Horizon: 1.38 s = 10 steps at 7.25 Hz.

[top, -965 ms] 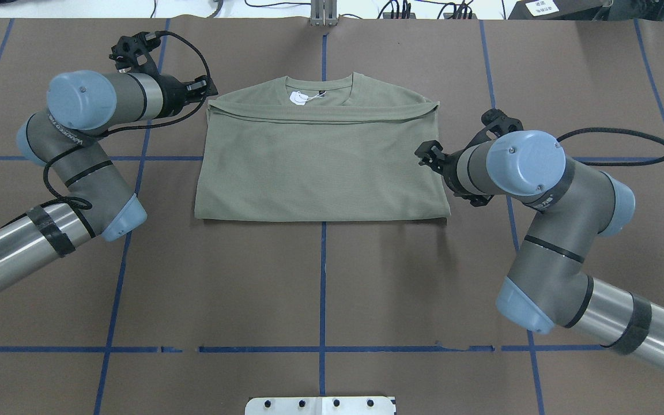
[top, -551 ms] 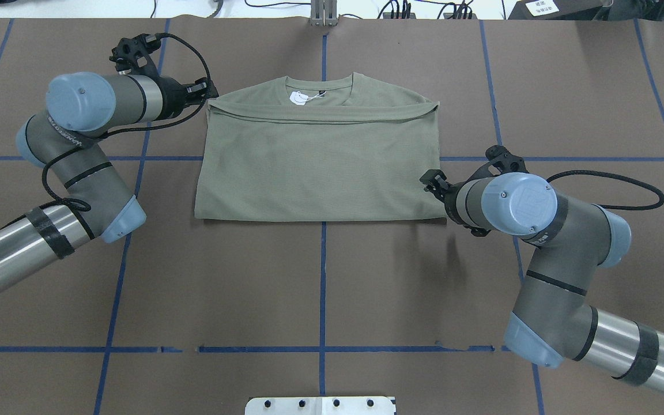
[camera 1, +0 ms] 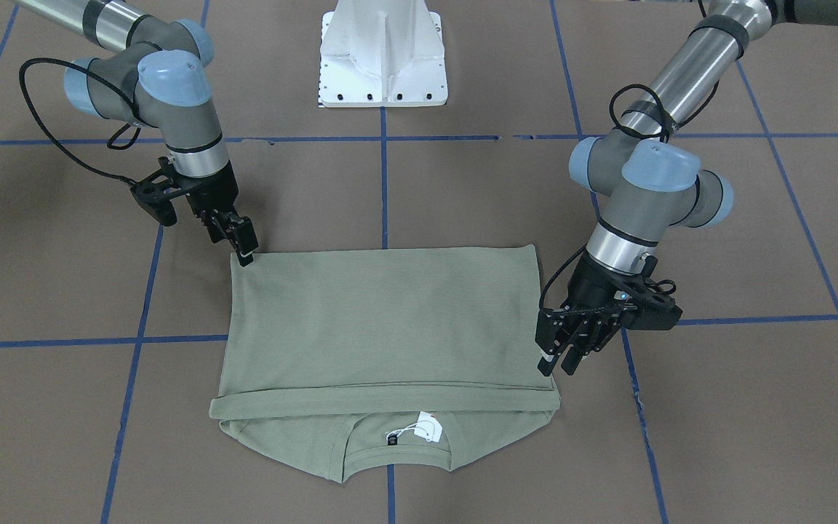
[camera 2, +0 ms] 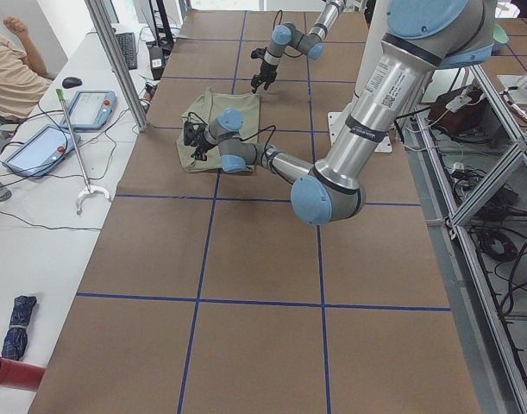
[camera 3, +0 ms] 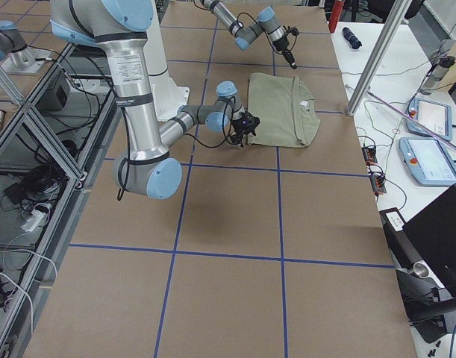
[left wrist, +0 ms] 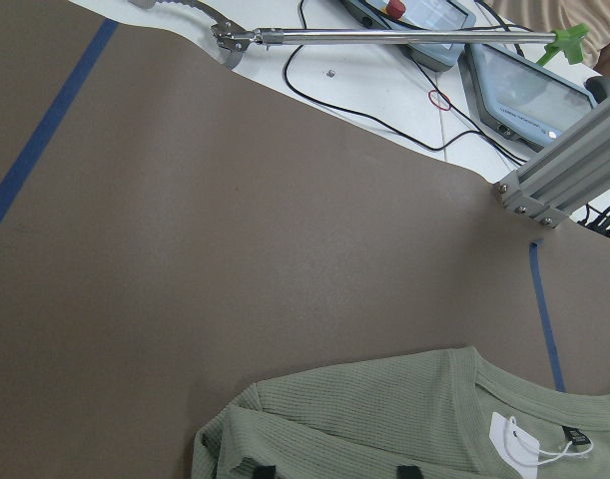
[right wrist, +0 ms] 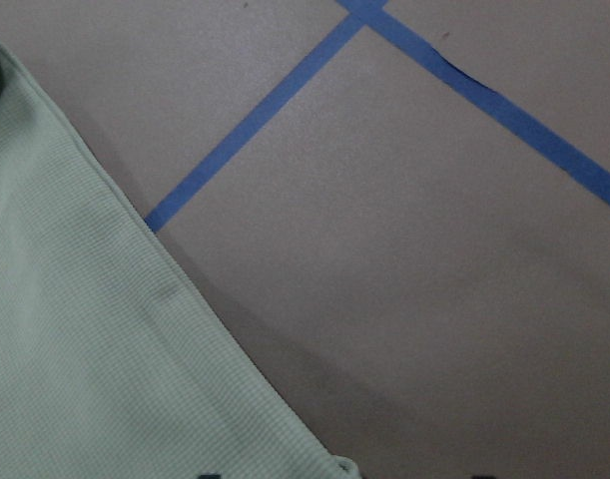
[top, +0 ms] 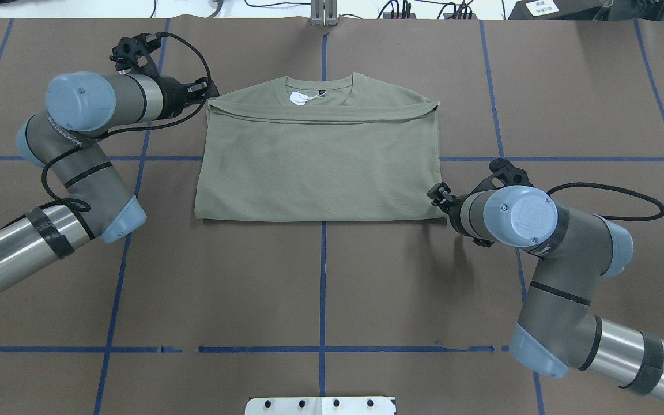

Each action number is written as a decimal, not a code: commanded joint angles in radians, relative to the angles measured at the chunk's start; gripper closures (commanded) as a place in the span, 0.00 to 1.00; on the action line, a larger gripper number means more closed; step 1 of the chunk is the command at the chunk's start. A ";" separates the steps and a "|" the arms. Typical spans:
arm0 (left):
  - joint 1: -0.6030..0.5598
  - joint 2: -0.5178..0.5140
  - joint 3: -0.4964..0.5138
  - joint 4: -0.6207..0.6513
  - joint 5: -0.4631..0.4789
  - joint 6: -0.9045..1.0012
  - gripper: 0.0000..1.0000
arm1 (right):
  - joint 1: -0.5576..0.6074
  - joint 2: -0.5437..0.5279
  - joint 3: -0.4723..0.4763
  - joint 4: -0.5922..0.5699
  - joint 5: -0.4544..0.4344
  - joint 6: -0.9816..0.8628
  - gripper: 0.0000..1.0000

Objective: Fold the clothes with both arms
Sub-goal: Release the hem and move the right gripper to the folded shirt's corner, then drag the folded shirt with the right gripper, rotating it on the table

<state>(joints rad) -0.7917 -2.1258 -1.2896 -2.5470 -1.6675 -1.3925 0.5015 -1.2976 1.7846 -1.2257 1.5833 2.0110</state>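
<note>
The left jaws stand part open, their tips held above the desk near the far left corner of the shirt (top: 320, 167), by the shoulder, with nothing pinched. The right jaws gape wider at the near right corner, which lies between the tips on the desk (top: 320, 288), also not gripped. The arms sit at diagonal corners, the left arm (top: 81, 101) by the collar (top: 320, 86) end and the right arm (top: 519, 216) at the folded near edge.

The shirt lies flat near the desk's middle, folded to a rectangle, its collar and white tag (top: 297, 99) showing on the side away from the robot.

It looks a light, limp knit that will sag and stretch between holds and slide little on the brown cover. Its stacked layers may part, so it is best pinched at the corners, low to the desk, with every layer caught.
</note>
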 commanded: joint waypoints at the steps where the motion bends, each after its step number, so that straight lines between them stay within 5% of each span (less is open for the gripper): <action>1: -0.001 0.015 -0.010 0.001 0.000 0.003 0.50 | -0.005 0.001 -0.007 0.000 0.001 0.000 0.41; 3: -0.003 0.035 -0.017 0.001 0.000 0.004 0.50 | -0.005 0.012 -0.008 0.000 0.006 0.000 0.94; 7: -0.004 0.046 -0.024 0.002 0.002 0.004 0.50 | 0.000 0.015 0.002 0.000 0.011 -0.003 1.00; 10: -0.004 0.072 -0.100 0.005 -0.002 0.003 0.50 | -0.020 -0.064 0.167 -0.052 0.062 0.017 1.00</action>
<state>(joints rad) -0.7969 -2.0707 -1.3514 -2.5435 -1.6682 -1.3893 0.4969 -1.3225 1.8774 -1.2474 1.6093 2.0149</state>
